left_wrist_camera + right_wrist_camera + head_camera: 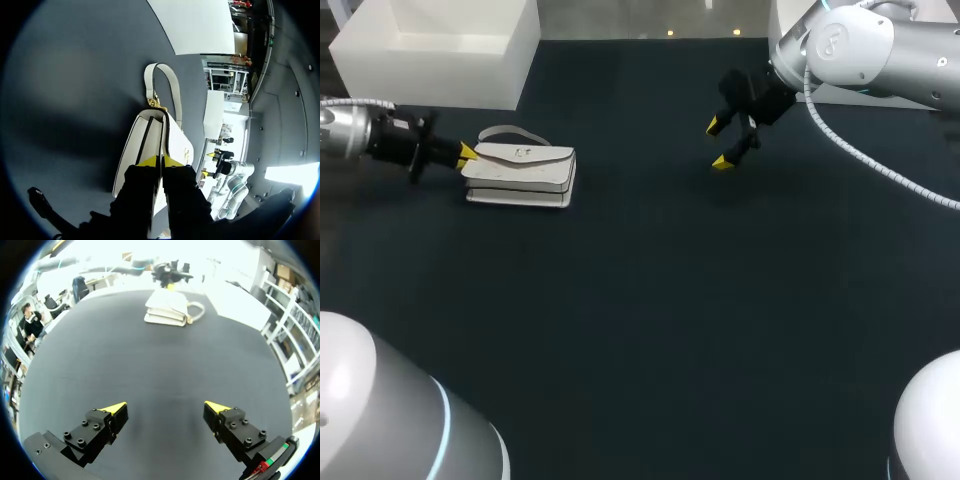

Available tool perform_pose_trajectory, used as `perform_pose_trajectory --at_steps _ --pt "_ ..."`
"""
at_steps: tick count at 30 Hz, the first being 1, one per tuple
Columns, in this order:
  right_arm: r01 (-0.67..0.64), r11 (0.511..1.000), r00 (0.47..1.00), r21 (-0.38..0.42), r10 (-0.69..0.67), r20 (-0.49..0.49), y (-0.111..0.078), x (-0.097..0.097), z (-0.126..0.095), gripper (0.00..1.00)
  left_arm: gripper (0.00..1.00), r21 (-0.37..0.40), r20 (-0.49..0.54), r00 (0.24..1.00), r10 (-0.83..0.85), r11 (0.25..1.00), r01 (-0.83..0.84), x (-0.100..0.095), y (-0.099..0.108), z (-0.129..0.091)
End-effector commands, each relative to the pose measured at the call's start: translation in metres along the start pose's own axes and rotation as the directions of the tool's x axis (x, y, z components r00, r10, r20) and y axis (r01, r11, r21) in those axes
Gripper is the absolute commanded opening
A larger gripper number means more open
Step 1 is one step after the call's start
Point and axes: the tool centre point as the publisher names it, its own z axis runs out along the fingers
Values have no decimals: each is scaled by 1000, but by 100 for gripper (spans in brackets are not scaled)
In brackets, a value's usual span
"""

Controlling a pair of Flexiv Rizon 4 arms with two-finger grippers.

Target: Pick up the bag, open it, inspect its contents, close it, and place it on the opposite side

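Observation:
A white handbag with a flap and a short handle lies flat on the dark table at the left. My left gripper comes in from the left and sits at the bag's left end. In the left wrist view its fingers are pinched shut on a thin edge of the bag, and the handle arches ahead of them. My right gripper hangs open above the table at the back right, well clear of the bag. In its own view the right gripper holds nothing, and the bag lies far ahead.
A large white box stands at the back left, just behind the bag. The dark tabletop stretches bare through the middle and front.

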Motion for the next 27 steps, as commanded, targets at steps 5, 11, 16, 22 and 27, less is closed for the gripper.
perform_pose_trajectory --at_steps 5,11,16,22,27 --pt "1 1000 1000 0 -1 -4 0 -2 0 100 0 413 13 1000 10 911 -14 8 13 22" --pt "1 1000 1000 0 -1 -4 0 -2 0 100 8 381 12 1000 2 924 -6 10 15 21" --pt "1 1000 1000 0 -1 -4 0 -2 0 100 45 320 9 1000 -10 947 7 9 15 13" --pt "1 1000 1000 0 -1 -4 0 -2 0 100 43 208 7 1000 -21 978 19 7 12 5" --pt "1 1000 1000 0 -1 -4 0 -2 0 100 40 75 11 1000 -25 997 24 6 8 2"
